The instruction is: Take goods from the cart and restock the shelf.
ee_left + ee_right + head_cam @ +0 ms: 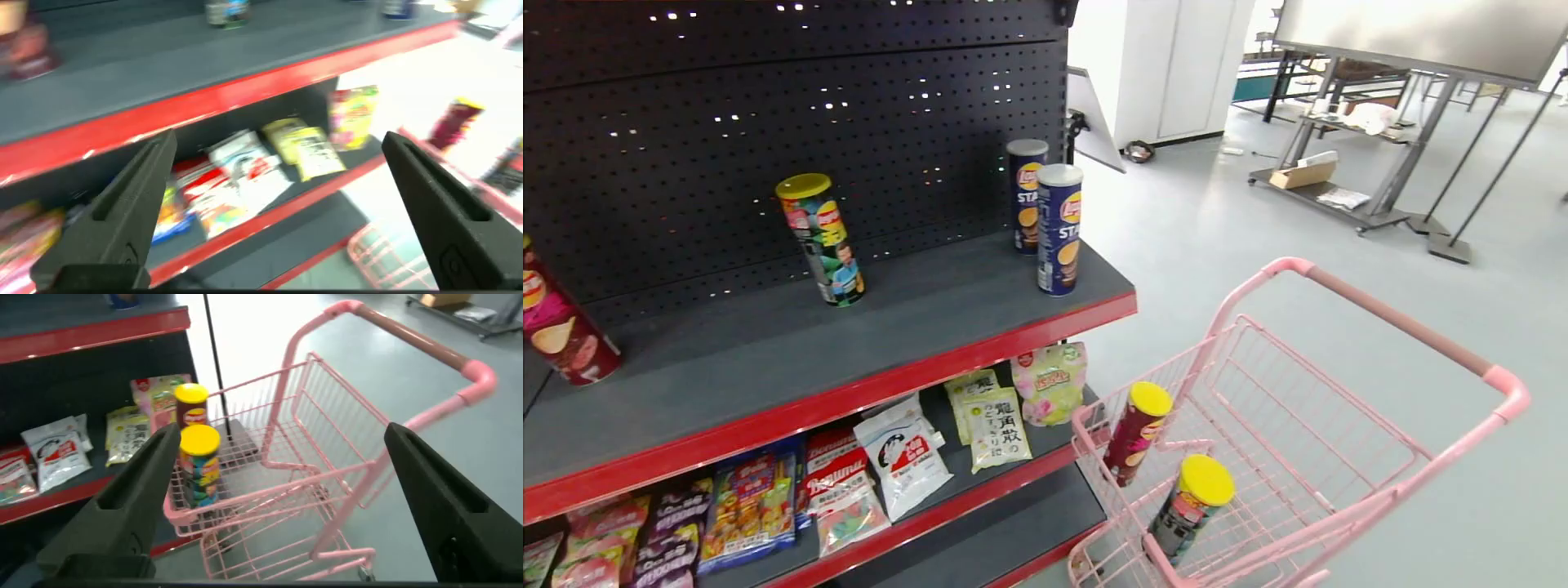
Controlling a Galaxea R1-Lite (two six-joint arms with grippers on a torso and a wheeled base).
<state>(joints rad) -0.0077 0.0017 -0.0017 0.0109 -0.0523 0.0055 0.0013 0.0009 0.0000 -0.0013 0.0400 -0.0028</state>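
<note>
**Jaws spread wide on both arms; two tubes in the cart**

Jaws of the left gripper [275,143] stand wide apart with nothing between them, facing the red-edged grey metal shelf [890,327] and the mixed snack bags [903,453] on its lower level. Jaws of the right gripper [282,433] are equally wide and hold nothing, above the pink wire cart [1380,313].

The cart stands on the floor just beside the shelf's right end. It holds a maroon cardboard tube with a yellow lid [1137,433] and a dark printed tube with a yellow lid [1188,510], both at the basket end nearest the shelf.

On the upper level are two dark blue tubes with silver lids [1059,233] at the right end, a multicoloured yellow-lidded tube [823,241] mid-shelf, and a maroon tube [560,327] far left.
</note>
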